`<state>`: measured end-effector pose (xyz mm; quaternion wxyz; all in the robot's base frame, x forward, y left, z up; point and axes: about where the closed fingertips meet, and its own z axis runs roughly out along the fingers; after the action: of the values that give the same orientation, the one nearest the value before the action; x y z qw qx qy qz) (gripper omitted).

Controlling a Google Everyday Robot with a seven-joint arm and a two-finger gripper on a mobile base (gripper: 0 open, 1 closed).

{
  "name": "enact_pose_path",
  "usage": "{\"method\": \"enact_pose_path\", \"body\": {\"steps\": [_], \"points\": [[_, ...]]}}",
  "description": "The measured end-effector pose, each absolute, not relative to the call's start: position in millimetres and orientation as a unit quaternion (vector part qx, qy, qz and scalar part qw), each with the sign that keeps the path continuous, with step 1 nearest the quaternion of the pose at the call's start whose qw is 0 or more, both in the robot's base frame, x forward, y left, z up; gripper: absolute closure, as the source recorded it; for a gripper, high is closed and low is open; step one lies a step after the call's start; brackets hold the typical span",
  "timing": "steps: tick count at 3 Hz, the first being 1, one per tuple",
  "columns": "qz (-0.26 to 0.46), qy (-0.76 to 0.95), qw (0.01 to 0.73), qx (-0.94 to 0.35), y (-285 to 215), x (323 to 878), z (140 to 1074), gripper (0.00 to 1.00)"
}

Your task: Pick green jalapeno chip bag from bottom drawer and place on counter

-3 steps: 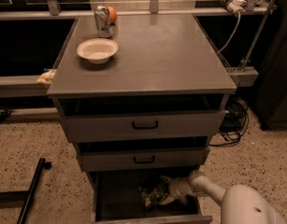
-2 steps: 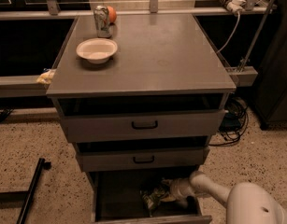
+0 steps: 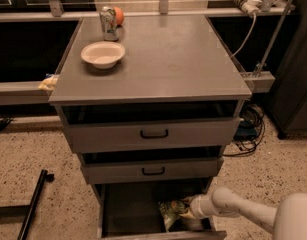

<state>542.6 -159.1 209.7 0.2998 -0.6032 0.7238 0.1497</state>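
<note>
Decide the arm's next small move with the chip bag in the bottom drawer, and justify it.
Probably draw the green jalapeno chip bag outward, then up: the tool is at the bag inside the bottom drawer, and the middle drawer juts out close above, so a straight lift may catch.

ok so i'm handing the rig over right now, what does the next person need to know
Gripper: down inside the open bottom drawer, right up against the green jalapeno chip bag; a grasp can't be confirmed.
Bag: in the drawer's front right part, not out yet.
Counter: holds a bowl and a can at its back left.
Done: drawer open, arm reached in.
Left: secure the bag, lift it out, set it on the counter.
</note>
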Motion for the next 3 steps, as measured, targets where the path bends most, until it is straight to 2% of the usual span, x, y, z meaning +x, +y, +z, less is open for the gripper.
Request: {"method": "enact_pose_path", "body": {"steps": [2,3], "points": [[0.105,0.736,0.258,-0.617,-172,503,354,1.0],[0.104,0.736,0.258,-0.617,-172,503,354,1.0]]}}
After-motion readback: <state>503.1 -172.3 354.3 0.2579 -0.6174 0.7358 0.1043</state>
